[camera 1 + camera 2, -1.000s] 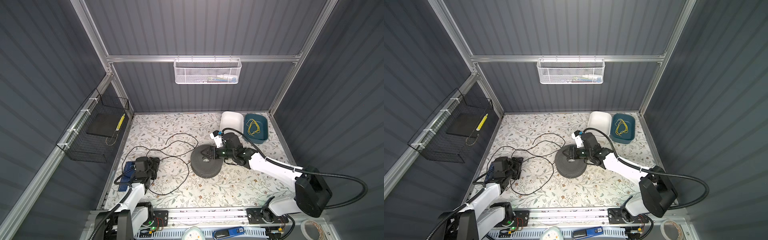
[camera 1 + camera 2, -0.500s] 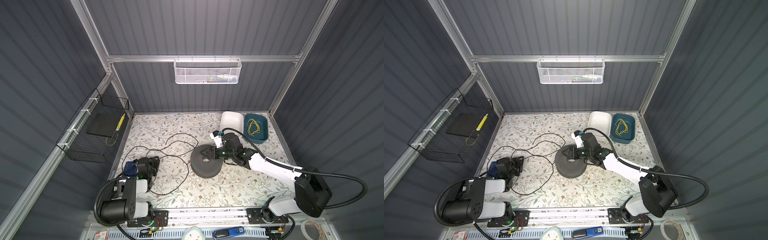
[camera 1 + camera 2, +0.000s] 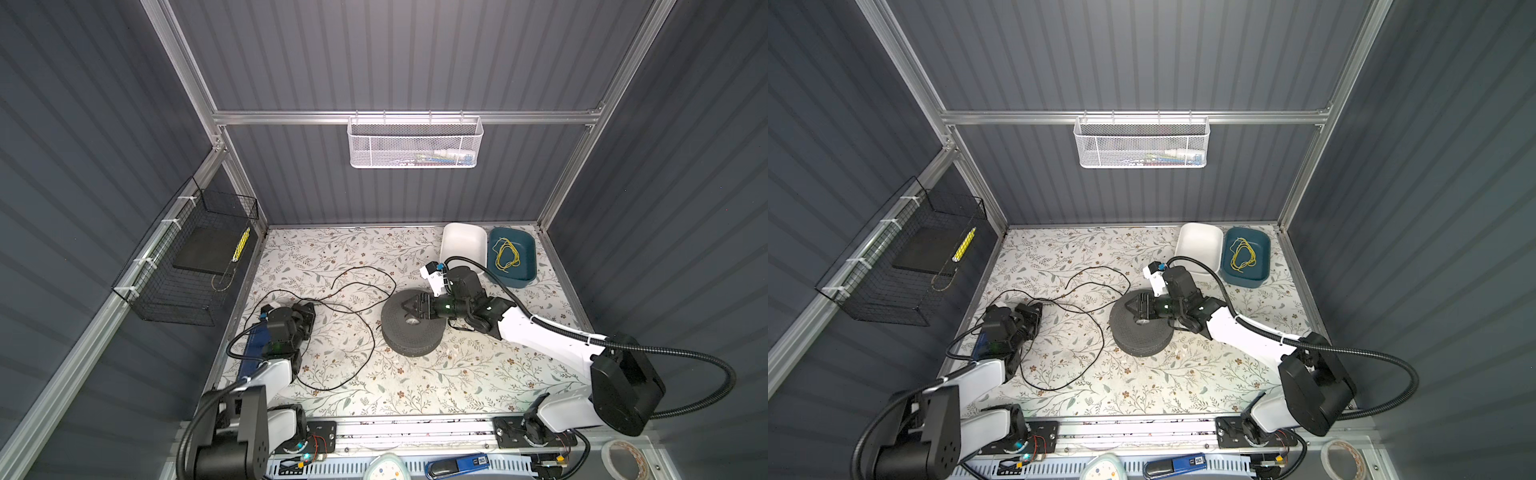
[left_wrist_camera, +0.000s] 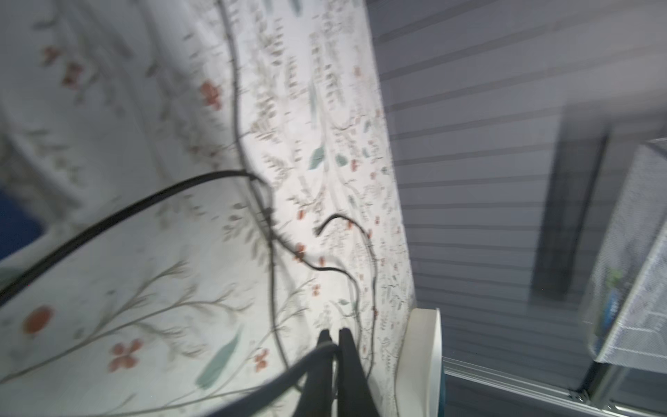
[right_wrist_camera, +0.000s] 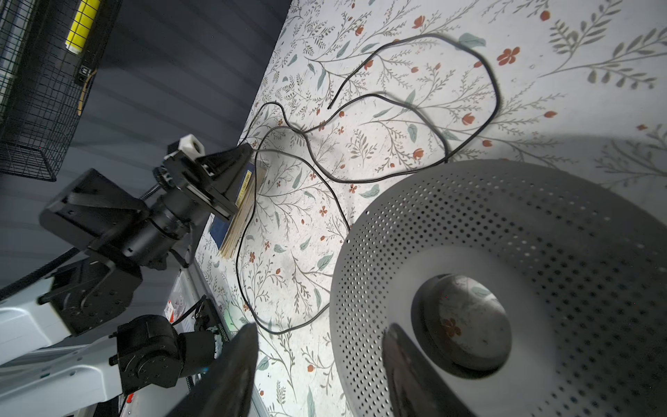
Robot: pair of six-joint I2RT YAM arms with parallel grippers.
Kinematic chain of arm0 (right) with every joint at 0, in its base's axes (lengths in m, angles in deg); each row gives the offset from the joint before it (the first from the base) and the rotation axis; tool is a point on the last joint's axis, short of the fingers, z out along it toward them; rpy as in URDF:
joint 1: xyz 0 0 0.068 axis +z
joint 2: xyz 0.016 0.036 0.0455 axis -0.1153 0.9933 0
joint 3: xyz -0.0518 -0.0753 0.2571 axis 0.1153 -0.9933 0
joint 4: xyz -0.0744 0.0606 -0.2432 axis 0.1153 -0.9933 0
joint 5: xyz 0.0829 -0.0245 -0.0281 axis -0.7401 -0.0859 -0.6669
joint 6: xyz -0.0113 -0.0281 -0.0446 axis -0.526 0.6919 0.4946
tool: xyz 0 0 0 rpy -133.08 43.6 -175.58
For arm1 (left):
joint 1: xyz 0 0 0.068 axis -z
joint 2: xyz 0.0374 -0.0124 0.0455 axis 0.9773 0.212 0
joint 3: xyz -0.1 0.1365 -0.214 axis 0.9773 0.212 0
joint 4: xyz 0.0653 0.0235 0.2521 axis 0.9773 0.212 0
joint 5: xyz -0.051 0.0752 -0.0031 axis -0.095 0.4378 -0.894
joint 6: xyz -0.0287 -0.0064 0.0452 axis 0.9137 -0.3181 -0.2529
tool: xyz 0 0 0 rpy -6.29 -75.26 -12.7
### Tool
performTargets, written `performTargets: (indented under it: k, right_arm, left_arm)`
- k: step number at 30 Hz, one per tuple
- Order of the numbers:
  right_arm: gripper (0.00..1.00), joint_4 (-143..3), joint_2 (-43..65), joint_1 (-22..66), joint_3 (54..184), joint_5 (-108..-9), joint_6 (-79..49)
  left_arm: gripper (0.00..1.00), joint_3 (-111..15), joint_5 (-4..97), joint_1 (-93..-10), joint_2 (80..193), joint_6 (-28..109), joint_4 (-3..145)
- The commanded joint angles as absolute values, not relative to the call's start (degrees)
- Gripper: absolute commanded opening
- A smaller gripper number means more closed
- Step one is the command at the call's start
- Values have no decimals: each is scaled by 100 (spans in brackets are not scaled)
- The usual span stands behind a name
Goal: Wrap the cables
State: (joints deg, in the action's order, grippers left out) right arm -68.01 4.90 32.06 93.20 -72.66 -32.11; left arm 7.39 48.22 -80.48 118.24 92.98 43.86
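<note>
The cables are one long thin black cord (image 3: 372,345) (image 3: 1103,343) lying in loose loops on the flowered table, left of the grey perforated spool (image 3: 411,336) (image 3: 1140,332). My left gripper (image 3: 307,307) (image 3: 1036,307) sits low at the table's left side. In the left wrist view it (image 4: 334,332) is shut, with the cord (image 4: 108,220) pinched at its fingertips. My right gripper (image 3: 409,309) (image 3: 1133,308) hovers open over the spool's top. In the right wrist view its jaws (image 5: 321,328) straddle the rim of the spool (image 5: 505,224), holding nothing.
A white bin (image 3: 463,245) and a teal bin (image 3: 523,270) holding a yellow wire loop (image 3: 506,255) stand at the back right. A blue book (image 3: 253,357) lies under the left arm. A black wire basket (image 3: 187,257) hangs on the left wall.
My left gripper has closed on the cord while moving a little toward the back, and its arm has shifted pose. The right gripper has barely moved above the spool.
</note>
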Motion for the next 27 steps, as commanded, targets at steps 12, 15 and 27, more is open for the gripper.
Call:
performTargets:
  k: [12,15,27]
  right_arm:
    - [60,-7926,64,3295,10495,-6986,-1848]
    - [63,-8209,45,3387,10775,-6658,-1389]
    - [74,-8637,390,3470,11511,-5178,-461]
  left_arm:
    - [0,-3277,3399,-6790,12228,7785,6675]
    - [0,-3991,3245,-6273,12656,7594,6726]
    - [0,-4859,2962,-5263,13198,7241,6797]
